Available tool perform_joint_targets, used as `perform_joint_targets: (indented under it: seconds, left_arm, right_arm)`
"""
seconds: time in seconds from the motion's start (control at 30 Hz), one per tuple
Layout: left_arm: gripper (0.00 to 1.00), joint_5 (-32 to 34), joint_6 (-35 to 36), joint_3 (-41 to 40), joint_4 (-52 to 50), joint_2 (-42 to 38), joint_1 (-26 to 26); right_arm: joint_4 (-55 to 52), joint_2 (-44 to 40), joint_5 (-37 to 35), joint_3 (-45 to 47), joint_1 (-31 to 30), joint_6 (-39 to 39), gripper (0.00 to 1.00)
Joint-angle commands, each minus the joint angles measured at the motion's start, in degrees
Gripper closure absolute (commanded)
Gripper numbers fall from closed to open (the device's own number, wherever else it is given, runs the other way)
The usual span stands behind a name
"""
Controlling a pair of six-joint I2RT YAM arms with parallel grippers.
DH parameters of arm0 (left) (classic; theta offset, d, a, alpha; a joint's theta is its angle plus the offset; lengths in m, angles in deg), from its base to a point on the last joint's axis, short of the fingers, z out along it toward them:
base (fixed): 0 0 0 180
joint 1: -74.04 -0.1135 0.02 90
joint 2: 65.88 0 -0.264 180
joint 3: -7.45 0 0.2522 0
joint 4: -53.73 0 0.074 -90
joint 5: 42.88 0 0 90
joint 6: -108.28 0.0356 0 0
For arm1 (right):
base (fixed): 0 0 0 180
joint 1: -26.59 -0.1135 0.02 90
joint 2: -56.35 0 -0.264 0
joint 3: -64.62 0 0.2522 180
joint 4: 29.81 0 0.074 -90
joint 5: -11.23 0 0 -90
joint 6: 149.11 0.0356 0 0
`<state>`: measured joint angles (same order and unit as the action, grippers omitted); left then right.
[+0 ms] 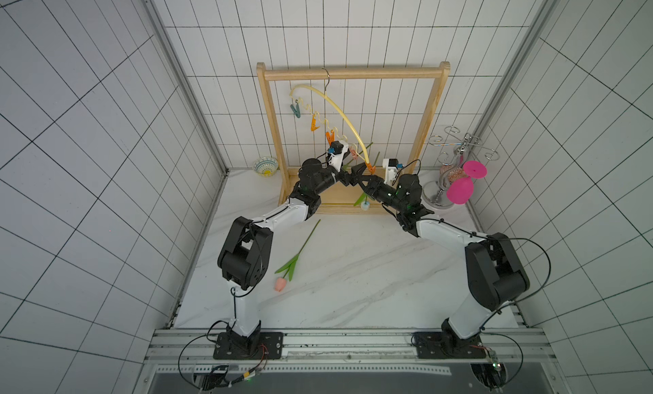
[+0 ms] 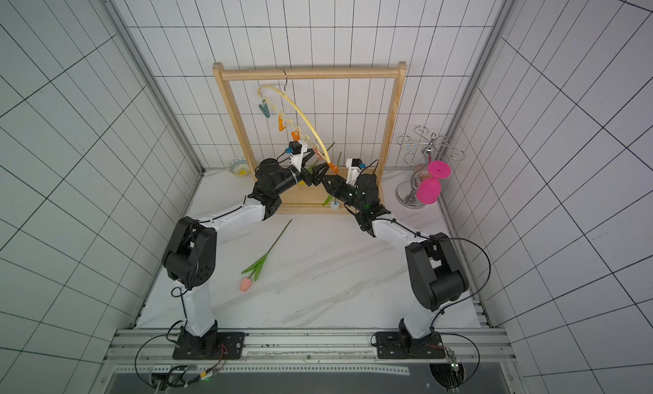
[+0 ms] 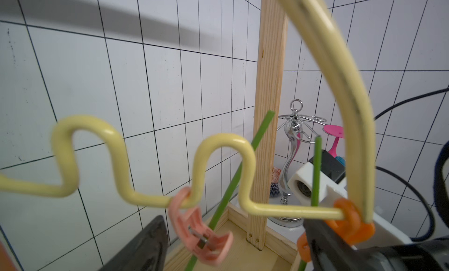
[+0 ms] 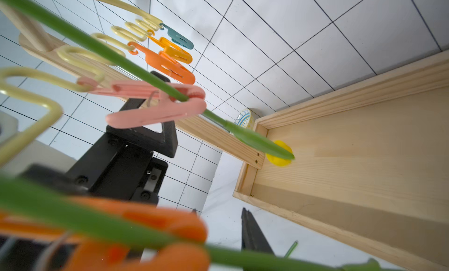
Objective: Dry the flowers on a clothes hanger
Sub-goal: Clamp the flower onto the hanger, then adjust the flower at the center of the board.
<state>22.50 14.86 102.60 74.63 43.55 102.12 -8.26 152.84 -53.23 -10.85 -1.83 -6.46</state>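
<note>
At 12 o'clock on the worktop (image 1: 353, 275) stands the wooden rack (image 1: 353, 73). From its top bar the clothes hanger (image 3: 349, 92) hangs by its hook, tilted, with the loaded end low. Two of the three flowers look hung. The yellow tulip (image 4: 279, 161) dangles head down, its stem nipped in the pink clothespin (image 4: 155, 109) and its bloom close over the rack's base. The white tulip (image 1: 364, 206) hangs just beside it at the hanger's low tip, its stem running through the orange clothespin (image 3: 347, 218). The pink tulip (image 1: 280, 283) lies flat on the worktop at about 8 o'clock, well apart from the rack. I judge the job two thirds done, with that one left to lift and clip. Three pins higher up the wavy bar are free, the teal clothespin (image 4: 178, 40) among them.

My left claw (image 3: 233, 231) is spread wide on either side of the pink clothespin and has hold of nothing. My right claw (image 1: 362, 178) sits at the orange clothespin. The pin hides one finger, but the claw is about a third open, not pressing the pin. I cannot tell whether it is moving.

White tiled walls (image 1: 88, 162) with dark grout close the room on three sides. The worktop is pale with grey marble-like veining. At 2 o'clock a silver stand (image 1: 440, 197) carries a magenta goblet (image 1: 459, 190), foot up. A small patterned bowl (image 1: 265, 165) sits at 11 o'clock.
</note>
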Motion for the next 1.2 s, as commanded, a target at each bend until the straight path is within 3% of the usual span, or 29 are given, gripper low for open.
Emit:
perform_joint_targets:
  seconds: [0.0,0.3,0.53,0.67,0.87,1.0,1.17]
  left_arm:
    - [0.01,1.98,0.62,-3.18,-1.3,-4.14,0.28]
    - [0.01,17.01,-4.12,-18.61,-11.53,-16.95,0.31]
    - [0.01,42.58,-20.8,-21.59,-39.9,-28.08,0.23]
    - [0.01,50.07,-27.22,-26.34,-50.03,-32.79,-0.87]
    - [0.01,37.77,-34.82,-38.83,-50.96,-34.68,-6.55]
    - [0.01,33.99,-38.29,-42.78,-53.02,-32.86,-6.54]
    - [0.01,27.49,-42.18,-47.33,-52.88,-31.46,-5.03]
  right_arm:
    - [-5.01,-3.36,-2.49,-3.81,0.93,-3.16,0.67]
    - [-14.84,-10.22,-1.72,-3.18,2.19,-6.0,0.64]
    - [-21.65,-19.25,-0.58,0.78,2.07,-5.53,0.64]
    - [-30.58,-26.01,-0.77,2.15,0.41,-8.23,0.64]
    - [-56.07,-37.06,-13.03,2.95,-11.07,-17.91,0.64]
    - [-56.31,-44.56,-16.41,11.81,-17.65,-15.97,0.64]
    - [-55.8,-48.72,-17.12,17.4,-19.54,-13.52,0.64]
